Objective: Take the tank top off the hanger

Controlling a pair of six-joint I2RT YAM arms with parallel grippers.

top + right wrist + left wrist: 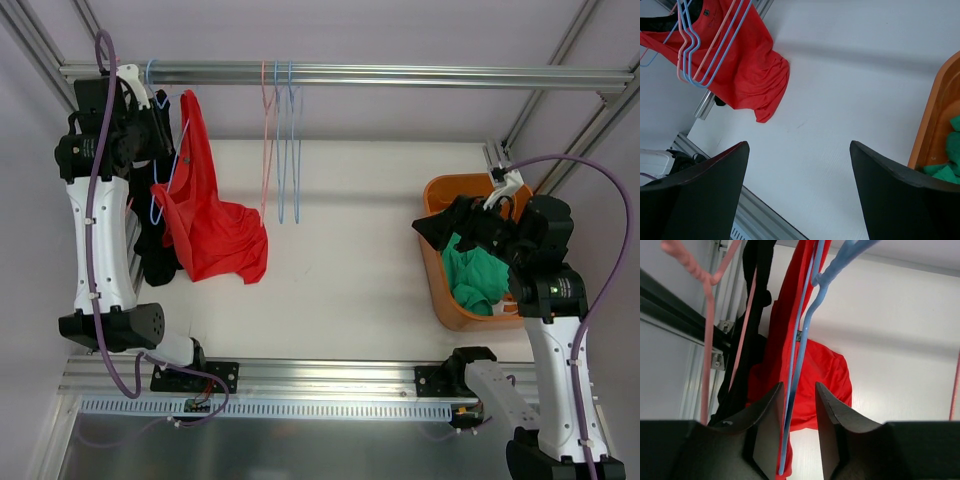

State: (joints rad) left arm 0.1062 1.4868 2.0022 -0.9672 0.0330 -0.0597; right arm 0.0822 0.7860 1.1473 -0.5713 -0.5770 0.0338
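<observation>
Red tank top (pixel 210 225): on blue hanger (pixel 804 335) hooked to rail (pixel 400 75), far left; hem slumped on table (pixel 350 290)
Left gripper (pixel 799 387): jaws narrow around hanger wire and red strap, probably to steady them; actual clamping impossible to tell
Right gripper (pixel 799 145): spread wide, empty, beside orange bin (pixel 440 290)

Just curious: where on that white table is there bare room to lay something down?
The table is bare between the red tank top and the orange basket. The left side is crowded: black garment, tank top, blue hanger, left gripper astride it.
</observation>
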